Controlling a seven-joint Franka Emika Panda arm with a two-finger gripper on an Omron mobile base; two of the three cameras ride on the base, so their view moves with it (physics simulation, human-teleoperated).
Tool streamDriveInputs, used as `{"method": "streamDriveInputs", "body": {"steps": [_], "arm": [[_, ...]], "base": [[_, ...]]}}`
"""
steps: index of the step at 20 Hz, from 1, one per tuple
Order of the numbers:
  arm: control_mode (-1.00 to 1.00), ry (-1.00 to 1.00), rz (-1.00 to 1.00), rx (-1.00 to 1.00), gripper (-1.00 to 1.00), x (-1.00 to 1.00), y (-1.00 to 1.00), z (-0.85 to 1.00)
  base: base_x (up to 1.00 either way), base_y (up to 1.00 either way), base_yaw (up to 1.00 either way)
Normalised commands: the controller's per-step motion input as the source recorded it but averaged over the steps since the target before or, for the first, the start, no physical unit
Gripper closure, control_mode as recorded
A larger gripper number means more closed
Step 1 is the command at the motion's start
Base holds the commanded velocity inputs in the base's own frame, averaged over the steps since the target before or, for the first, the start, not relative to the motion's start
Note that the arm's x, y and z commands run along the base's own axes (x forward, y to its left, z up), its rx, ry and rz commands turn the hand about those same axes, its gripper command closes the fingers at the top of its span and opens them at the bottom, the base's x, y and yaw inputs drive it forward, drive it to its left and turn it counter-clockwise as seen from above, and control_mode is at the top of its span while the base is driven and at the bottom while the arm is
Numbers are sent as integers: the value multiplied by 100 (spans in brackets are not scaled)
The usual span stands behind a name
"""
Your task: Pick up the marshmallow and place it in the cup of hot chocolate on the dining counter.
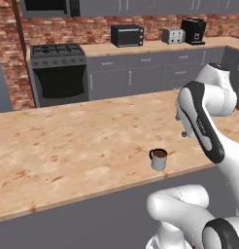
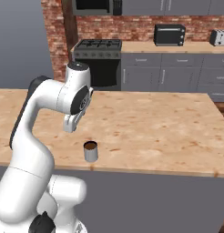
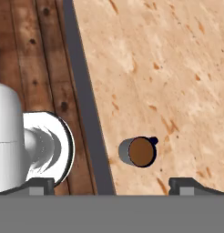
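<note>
The cup of hot chocolate (image 1: 159, 159), a small grey mug with brown liquid, stands on the tan wood dining counter (image 1: 82, 141) close to its front edge. It shows too in the right base view (image 2: 90, 151) and from above in the hand view (image 3: 137, 151). My gripper (image 3: 116, 185) hangs above the counter's edge near the cup, its jaws wide open and empty; the cup lies a little ahead of them, nearer the right fingertip (image 3: 191, 185). The hand (image 2: 70, 122) points down over the counter (image 2: 155, 123). The marshmallow is out of view.
Across the kitchen stand a black stove (image 1: 58, 68), a toaster oven (image 1: 127, 35), a toaster (image 1: 173, 35) and a coffee machine (image 1: 193, 31) on the counter with grey drawers. Dark wood floor (image 3: 36, 68) lies beyond the dining counter's grey front edge (image 3: 84, 100).
</note>
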Motion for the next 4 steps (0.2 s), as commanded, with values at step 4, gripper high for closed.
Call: {"method": "streamDriveInputs", "body": {"steps": [4], "arm": [[-100, -1, 0, 4, -100, -33, 0, 38]], "base": [[0, 0, 0]]}}
